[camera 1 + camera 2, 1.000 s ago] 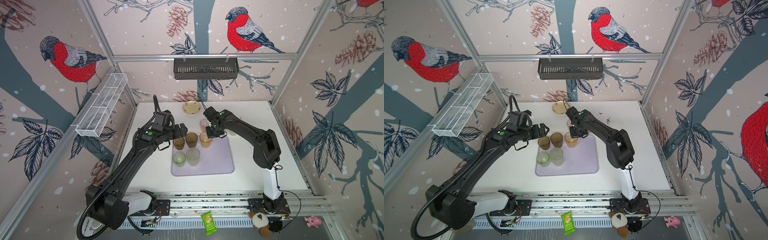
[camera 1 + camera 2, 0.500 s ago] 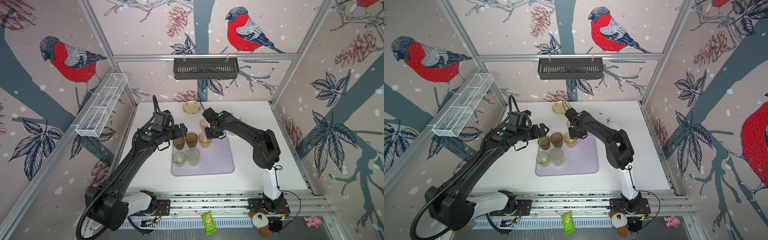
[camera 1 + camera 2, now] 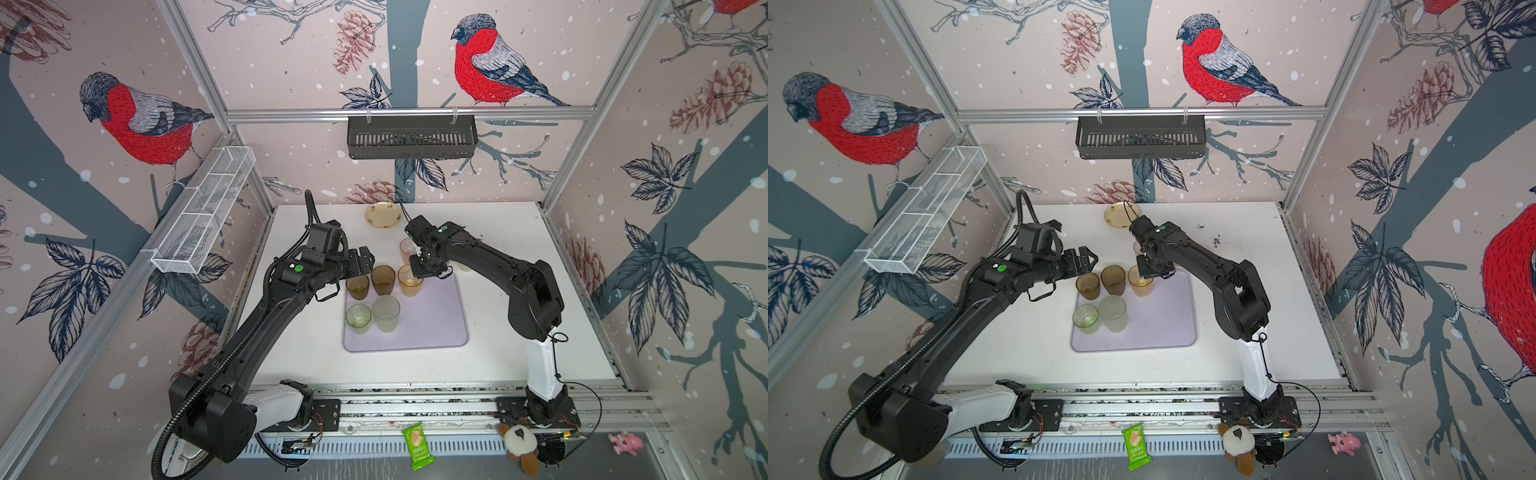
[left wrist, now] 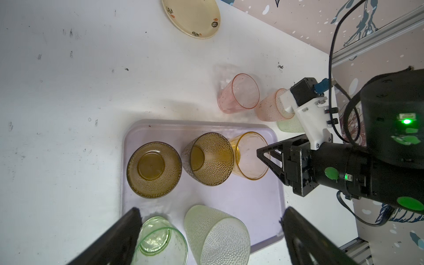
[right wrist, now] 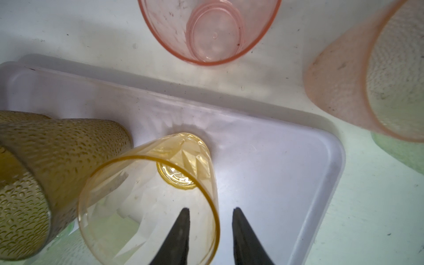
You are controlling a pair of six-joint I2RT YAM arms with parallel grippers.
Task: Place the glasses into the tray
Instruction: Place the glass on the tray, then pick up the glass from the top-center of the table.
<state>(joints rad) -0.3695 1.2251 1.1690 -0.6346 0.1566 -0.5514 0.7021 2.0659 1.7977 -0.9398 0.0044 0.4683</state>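
At the tray's (image 3: 432, 328) far edge, my right pincer (image 5: 211, 210) stands narrowly parted astride the amber glass's (image 3: 409, 281) rim, one finger inside and one outside. My left pincer (image 4: 211, 211) hangs wide open near the brown glasses (image 3: 357, 287). Five glasses stand on the tray, and two pink glasses (image 4: 238, 94) stand on the table (image 3: 519, 332) just beyond.

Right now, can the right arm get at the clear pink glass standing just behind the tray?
Probably yes. The pink glass stands upright on the table just past the tray, nothing between it and the right gripper. Its open jaws straddle the rim of the amber glass, so lift clear first.
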